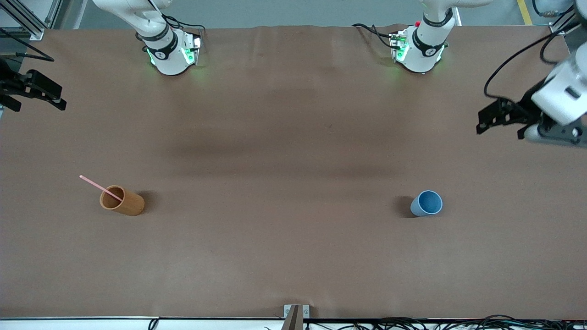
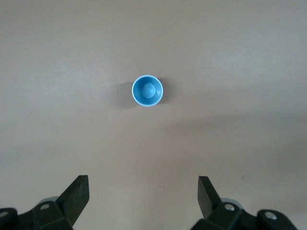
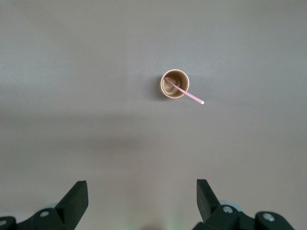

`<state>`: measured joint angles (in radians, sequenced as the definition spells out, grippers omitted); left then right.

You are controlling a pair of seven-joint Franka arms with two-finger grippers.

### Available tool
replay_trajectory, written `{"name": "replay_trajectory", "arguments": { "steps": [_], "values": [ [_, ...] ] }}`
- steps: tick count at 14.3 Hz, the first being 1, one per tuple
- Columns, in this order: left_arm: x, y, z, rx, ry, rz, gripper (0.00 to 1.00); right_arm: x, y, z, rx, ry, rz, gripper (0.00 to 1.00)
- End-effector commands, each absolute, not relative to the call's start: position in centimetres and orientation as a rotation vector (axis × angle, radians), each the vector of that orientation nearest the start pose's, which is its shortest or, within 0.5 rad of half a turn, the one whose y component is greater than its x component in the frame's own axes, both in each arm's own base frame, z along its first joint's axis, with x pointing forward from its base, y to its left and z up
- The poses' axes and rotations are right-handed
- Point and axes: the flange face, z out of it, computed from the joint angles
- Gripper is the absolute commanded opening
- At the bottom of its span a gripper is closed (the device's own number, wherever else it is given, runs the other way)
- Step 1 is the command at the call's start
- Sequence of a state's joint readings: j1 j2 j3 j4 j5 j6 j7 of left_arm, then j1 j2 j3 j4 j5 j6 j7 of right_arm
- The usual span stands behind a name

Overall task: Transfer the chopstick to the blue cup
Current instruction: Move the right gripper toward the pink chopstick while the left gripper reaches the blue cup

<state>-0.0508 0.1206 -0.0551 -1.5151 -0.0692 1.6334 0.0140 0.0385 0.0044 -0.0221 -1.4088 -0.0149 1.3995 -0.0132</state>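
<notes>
1. Chopstick (image 1: 97, 185) leans in the orange-brown cup (image 1: 123, 201), well apart from the blue cup (image 1: 427, 203) on the worktop (image 1: 293, 256).
2. Right gripper (image 1: 34, 89) and left gripper (image 1: 502, 120) hover high at the worktop's ends, jaws apart.
3. Right gripper should pinch the protruding end, then lift straight upward.

Showed a pale-pink stick (image 1: 100, 188) in an orange-brown cup (image 1: 122, 200), a blue cup (image 1: 427, 203) with lighter rim, a plain brown table (image 1: 293, 256), black grippers, white arms.
</notes>
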Motion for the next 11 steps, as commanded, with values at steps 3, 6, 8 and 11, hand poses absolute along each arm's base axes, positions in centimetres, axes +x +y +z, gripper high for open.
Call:
{"name": "replay_trajectory", "arguments": {
  "steps": [3, 6, 8, 11],
  "values": [
    [64.8, -4.2, 43.9, -3.234, 0.155, 0.076, 1.00, 54.7, -1.6, 65.7, -3.147, 0.003, 0.051, 1.00],
    [66.9, -3.7, 34.6, -3.229, 0.090, 0.050, 1.00, 55.9, -3.6, 59.3, -3.129, 0.029, 0.071, 1.00],
    [67.2, -3.6, 31.4, -3.229, 0.073, 0.062, 1.00, 56.1, -6.8, 55.2, -3.074, 0.013, 0.043, 1.00],
    [67.5, -4.3, 27.0, -3.226, -0.068, 0.049, 1.00, 55.6, -10.1, 48.0, -3.048, -0.024, -0.041, 0.97]
  ]
}}
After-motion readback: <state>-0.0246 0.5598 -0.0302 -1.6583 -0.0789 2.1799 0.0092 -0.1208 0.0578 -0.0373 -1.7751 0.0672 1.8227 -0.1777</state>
